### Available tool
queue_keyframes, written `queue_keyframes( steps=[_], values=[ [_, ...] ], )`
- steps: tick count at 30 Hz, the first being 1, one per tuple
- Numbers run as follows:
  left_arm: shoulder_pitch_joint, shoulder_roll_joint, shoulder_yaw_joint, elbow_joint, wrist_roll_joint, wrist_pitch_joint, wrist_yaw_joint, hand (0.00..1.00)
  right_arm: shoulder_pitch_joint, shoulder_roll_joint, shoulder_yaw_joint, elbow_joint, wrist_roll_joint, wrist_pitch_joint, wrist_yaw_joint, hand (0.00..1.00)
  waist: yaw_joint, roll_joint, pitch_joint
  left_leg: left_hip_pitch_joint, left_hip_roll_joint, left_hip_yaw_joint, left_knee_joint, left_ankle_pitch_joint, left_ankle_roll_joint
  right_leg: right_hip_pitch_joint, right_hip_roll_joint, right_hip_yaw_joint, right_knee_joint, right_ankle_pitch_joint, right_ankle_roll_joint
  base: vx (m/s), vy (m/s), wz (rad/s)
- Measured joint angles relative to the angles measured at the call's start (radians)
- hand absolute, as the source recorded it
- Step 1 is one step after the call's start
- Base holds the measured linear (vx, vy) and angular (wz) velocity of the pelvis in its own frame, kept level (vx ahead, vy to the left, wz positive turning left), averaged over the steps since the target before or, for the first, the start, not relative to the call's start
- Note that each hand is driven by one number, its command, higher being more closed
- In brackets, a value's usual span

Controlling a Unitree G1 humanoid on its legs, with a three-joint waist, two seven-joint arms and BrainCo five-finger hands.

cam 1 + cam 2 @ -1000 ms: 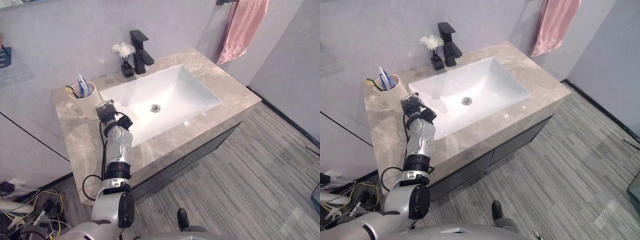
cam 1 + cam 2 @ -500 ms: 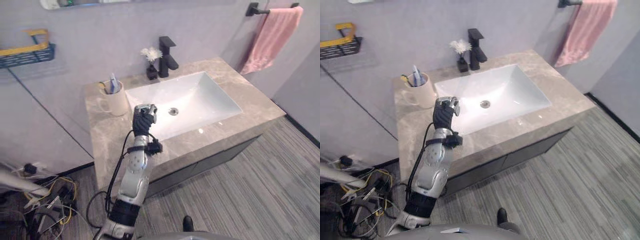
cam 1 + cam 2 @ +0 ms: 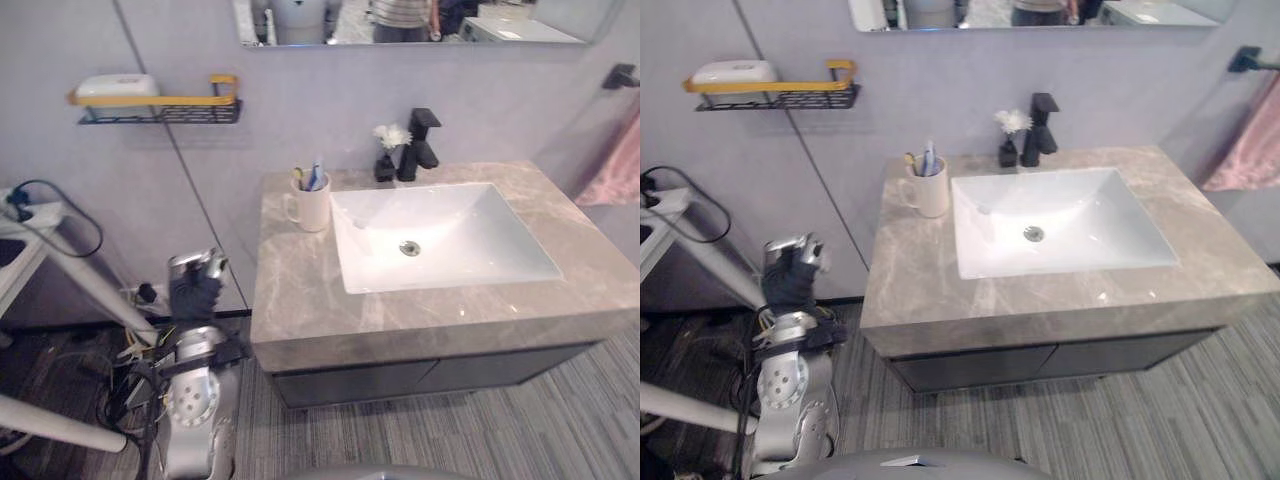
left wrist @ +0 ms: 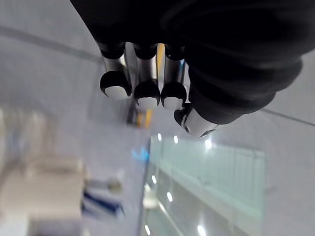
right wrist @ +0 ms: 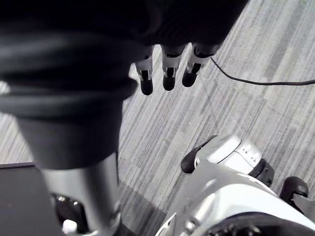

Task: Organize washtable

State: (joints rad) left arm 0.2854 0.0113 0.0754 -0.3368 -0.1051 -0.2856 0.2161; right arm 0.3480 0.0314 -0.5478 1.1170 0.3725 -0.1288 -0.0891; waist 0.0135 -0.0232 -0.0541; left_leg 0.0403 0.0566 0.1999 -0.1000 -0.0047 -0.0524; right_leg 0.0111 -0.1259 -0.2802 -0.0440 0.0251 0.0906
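One relation decides the coming move: the cup [image 3: 311, 203] of toothbrushes lies at about two o'clock from the left hand [image 3: 195, 280], which is raised beside the washtable, off the tabletop's [image 3: 300, 300] nine o'clock edge. The cup stands upright on the tabletop's far corner, at about ten o'clock from the basin [image 3: 440, 235], with its handle turned to nine o'clock and the brushes leaning out of its mouth. The left hand's fingers [image 4: 147, 93] are curled in with nothing between them. The right hand [image 5: 168, 69] hangs over the grey floor with its fingers straight and slack, holding nothing, so I judge the left arm the nearer one by far.

At twelve o'clock from the basin a small vase [image 3: 386, 160] with a white flower stands just beside the black faucet [image 3: 420, 145], well apart from the cup. Above the left hand, at about twelve o'clock on the wall, hangs a wire shelf [image 3: 160, 105]. A reach toward the cup would have to cross the tabletop's edge first; a white stand [image 3: 60, 290] leans near the arm at nine o'clock.
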Motion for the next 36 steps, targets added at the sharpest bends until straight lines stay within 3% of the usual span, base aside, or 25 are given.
queue_keyframes(
  steps=[4,8,12,13,18,21,26,36],
  values=[
    [0.081,-0.004,0.138,0.250,0.123,0.050,0.056,1.00,-0.041,-0.001,0.041,-0.027,0.000,-0.003,0.001,0.00,0.025,-0.010,0.004,0.005,-0.001,-0.025,-0.003,0.008,-0.001,0.023,-0.003,-0.040,0.001,-0.007,0.000,-0.03,-0.016,0.26],
    [0.101,-0.035,0.234,0.529,0.134,0.088,0.051,1.00,-0.059,0.006,0.080,-0.065,-0.001,0.001,0.000,0.00,0.031,-0.021,0.001,0.024,-0.002,-0.037,-0.003,0.005,-0.006,0.047,-0.011,-0.066,0.004,-0.024,0.001,-0.01,-0.006,0.16],
    [0.064,-0.060,0.287,0.913,0.096,0.134,0.030,1.00,-0.086,0.010,0.084,-0.078,-0.002,0.008,-0.004,0.00,0.027,-0.022,0.001,0.021,-0.010,-0.054,-0.004,0.003,-0.004,0.052,-0.019,-0.088,0.006,-0.040,0.004,0.01,0.001,0.14],
    [0.051,-0.060,0.287,1.027,0.082,0.141,0.021,0.00,-0.097,0.009,0.078,-0.062,-0.005,0.008,-0.011,0.00,0.024,-0.022,0.002,0.019,-0.013,-0.062,-0.004,0.003,-0.003,0.055,-0.021,-0.093,0.002,-0.042,0.007,0.04,0.001,0.17],
    [-0.021,0.009,0.314,1.337,0.035,0.183,-0.059,0.00,-0.154,-0.008,0.038,0.016,-0.046,0.012,-0.024,0.00,0.019,-0.025,0.010,0.046,-0.020,-0.069,0.005,0.007,0.005,0.081,-0.019,-0.092,-0.003,-0.035,0.011,0.08,-0.022,0.03],
    [-0.048,0.032,0.300,1.373,0.032,0.204,-0.123,0.00,-0.186,-0.016,0.032,0.033,-0.089,0.030,-0.019,0.00,0.006,-0.024,0.034,0.078,-0.028,-0.067,0.007,0.007,0.005,0.113,-0.024,-0.092,-0.009,-0.035,0.011,0.04,-0.003,-0.02],
    [-0.058,0.064,0.223,1.402,0.001,0.204,-0.157,0.00,-0.213,-0.023,0.032,0.062,-0.089,0.033,-0.008,0.00,-0.002,-0.029,0.047,0.087,-0.029,-0.069,-0.003,0.006,0.006,0.116,-0.026,-0.091,-0.002,-0.034,0.012,-0.04,0.015,0.00],
    [-0.088,0.123,0.041,1.438,0.018,0.200,-0.169,0.00,-0.213,-0.033,0.047,0.062,-0.088,0.033,0.003,0.00,-0.003,-0.026,0.050,0.089,-0.035,-0.056,-0.004,0.001,0.007,0.110,-0.035,-0.065,0.000,-0.032,0.017,-0.03,0.023,-0.05]
  ],
)
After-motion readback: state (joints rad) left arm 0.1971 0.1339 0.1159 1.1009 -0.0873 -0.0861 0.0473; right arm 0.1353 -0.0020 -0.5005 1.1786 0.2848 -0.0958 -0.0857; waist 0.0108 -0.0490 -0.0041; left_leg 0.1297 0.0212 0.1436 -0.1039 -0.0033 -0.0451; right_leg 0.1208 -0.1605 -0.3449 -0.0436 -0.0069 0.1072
